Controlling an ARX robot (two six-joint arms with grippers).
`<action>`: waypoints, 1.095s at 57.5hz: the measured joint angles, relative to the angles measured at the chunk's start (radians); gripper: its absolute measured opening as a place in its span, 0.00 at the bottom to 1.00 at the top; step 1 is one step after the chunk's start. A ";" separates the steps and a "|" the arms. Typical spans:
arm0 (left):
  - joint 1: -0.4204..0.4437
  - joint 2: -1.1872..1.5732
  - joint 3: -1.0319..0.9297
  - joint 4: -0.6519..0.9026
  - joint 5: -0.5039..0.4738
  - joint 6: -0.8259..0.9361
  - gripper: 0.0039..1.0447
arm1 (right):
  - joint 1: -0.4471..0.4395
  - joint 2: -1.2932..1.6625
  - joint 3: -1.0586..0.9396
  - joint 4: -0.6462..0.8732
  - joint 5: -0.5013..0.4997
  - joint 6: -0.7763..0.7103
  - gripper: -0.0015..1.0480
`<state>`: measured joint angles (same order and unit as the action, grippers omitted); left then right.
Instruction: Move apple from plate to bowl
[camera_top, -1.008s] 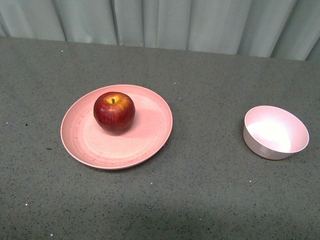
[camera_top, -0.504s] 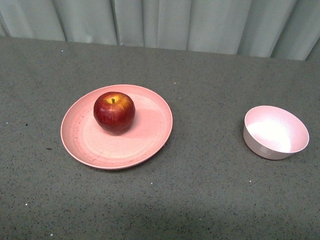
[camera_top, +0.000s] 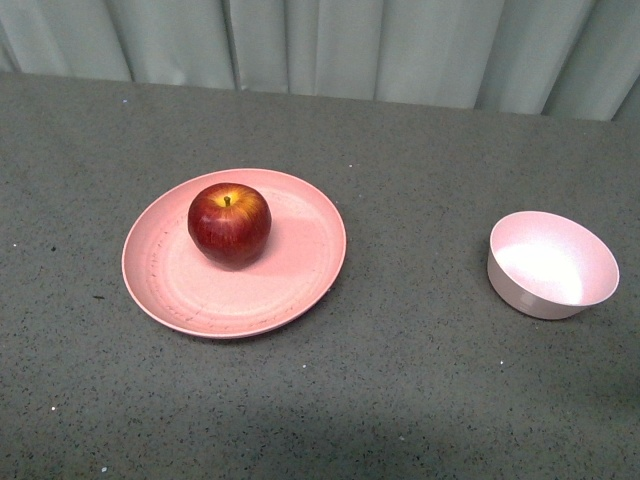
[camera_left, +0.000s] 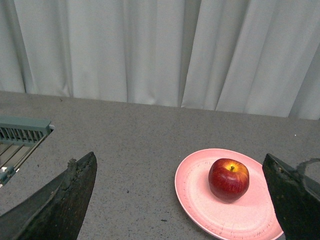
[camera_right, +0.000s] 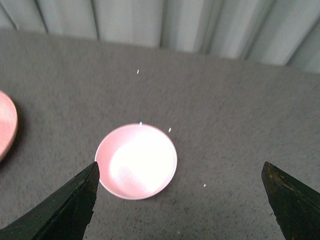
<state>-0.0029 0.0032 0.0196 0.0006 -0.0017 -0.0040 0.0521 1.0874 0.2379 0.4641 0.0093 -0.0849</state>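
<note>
Framing the left wrist view, the two dark fingers (camera_left: 60, 205) of the left gripper (camera_left: 178, 160) are seen spread far apart, with nothing held between them. The right gripper (camera_right: 180, 165) is likewise shown with its jaws wide apart and nothing grasped; the bowl is seen on the table between and beyond its fingers (camera_right: 65, 210). Neither arm is caught in the front view.

A speckled grey table (camera_top: 400, 400) fills the foreground. On it, towards the left, a wide salmon-pink plate (camera_top: 180, 290) is laid flat. The apple (camera_top: 229, 225) is seated on the plate, on its far half, upright with its short stem and yellowish patch turned upward; it is touched by neither gripper. Well apart from the plate, off to the right, the small pale pink bowl (camera_top: 552, 265) is stood upright on the table, its whitish inside brightly lit.

At one edge of the left wrist view, a grey-green slotted fixture (camera_left: 22, 132) is partly shown beside the table; what it is cannot be told. Farthest back, a pale pleated curtain (camera_top: 350, 45) is hung along the whole rear edge of the table.
</note>
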 joint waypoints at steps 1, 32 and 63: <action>0.000 0.000 0.000 0.000 0.000 0.000 0.94 | 0.003 0.025 0.010 -0.005 -0.004 -0.003 0.91; 0.000 0.000 0.000 0.000 0.000 0.000 0.94 | 0.102 0.758 0.456 -0.232 -0.071 -0.135 0.91; 0.000 0.000 0.000 0.000 0.000 0.000 0.94 | 0.137 0.942 0.647 -0.346 -0.069 -0.112 0.86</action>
<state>-0.0029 0.0032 0.0196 0.0006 -0.0017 -0.0040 0.1890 2.0296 0.8848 0.1177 -0.0597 -0.1967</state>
